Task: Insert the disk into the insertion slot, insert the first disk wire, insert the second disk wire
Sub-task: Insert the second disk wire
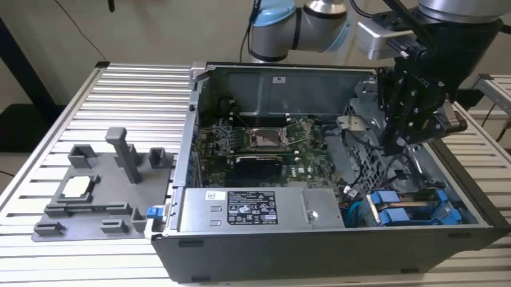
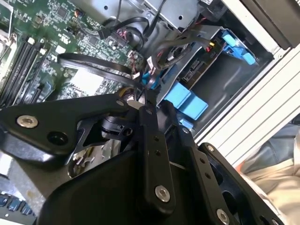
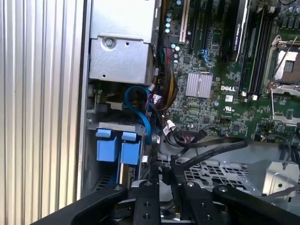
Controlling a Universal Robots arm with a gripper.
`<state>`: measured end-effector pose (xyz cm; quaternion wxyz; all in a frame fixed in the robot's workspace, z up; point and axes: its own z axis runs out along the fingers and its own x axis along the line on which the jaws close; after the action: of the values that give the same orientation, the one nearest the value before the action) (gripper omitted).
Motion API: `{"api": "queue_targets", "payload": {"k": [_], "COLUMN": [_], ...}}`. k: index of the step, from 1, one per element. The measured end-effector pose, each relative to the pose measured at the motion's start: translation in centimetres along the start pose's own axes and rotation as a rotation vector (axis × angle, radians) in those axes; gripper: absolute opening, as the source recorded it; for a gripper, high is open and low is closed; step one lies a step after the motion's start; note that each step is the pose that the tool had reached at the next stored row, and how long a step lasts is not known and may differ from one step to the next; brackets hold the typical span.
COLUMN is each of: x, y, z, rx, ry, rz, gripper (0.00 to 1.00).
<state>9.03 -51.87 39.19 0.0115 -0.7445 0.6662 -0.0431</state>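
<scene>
1. Broadly, the whole open computer case [image 1: 319,251] is being taken in by the exterior view. It is standing on a slatted table [image 1: 128,95], with one grey fixture tray [image 1: 96,191] lying toward that view's left.
2. In the first wrist view, two blue handles are being seen end-on. One looped blue cable [image 3: 140,112] is lying just beside them, and one black flat cable [image 3: 211,145] is being draped across beyond the gripper.
3. In the second wrist view, the length of one carrier is being shown, blue at both ends.
4. Two blue-carrier drives are being counted, one [image 1: 385,200] and the other [image 1: 397,216]. Both are being held side by side in the drive cage [image 3: 117,125], next to the one power-supply box [image 1: 255,209]. Which of the two is the task's disk cannot be told.
5. Their long axes are being laid along the case's near wall, with the handles pointing toward the exterior view's left, at the power-supply box.
6. One gripper [image 1: 403,146] is being held down inside the case, between the motherboard [image 1: 255,143] and the drives, near the handles but apart from them. In the second wrist view its tips [image 2: 139,101] are being held slightly apart. What lies between them cannot be told.
</scene>
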Motion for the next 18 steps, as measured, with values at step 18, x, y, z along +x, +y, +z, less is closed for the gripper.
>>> {"api": "queue_targets", "payload": {"k": [18], "x": [-0.43], "y": [0.43], "z": [0.42], "rx": [0.0063], "ry": [0.0342], "rz": [-0.005], "gripper": [0.26]}}
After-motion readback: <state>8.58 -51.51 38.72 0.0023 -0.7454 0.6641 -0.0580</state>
